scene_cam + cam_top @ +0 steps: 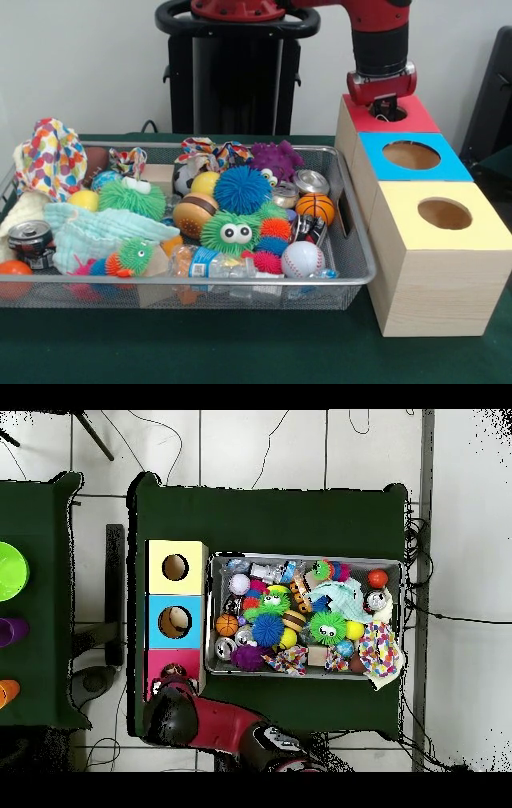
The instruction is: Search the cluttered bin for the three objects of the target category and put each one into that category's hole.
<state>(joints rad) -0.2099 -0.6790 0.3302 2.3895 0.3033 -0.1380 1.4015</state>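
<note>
My gripper [386, 108] hangs at the hole of the red box [418, 122], its tip down at the opening; in the overhead view the arm's end [174, 684] covers that hole. I cannot see whether it holds anything. The wire mesh bin [362, 254] is packed with clutter: a blue spiky ball [242, 190], a green spiky ball with eyes [230, 232], a purple spiky toy [276, 160], a baseball [302, 259], a small basketball [315, 208], a tin can [310, 182], a soda can [30, 240] and a plastic bottle [210, 264].
Beside the red box stand a blue box [452, 168] and a yellow box [488, 228], each with a round hole. A patterned cloth [52, 156] hangs over the bin's far corner. Another table holds a green bowl [8, 571].
</note>
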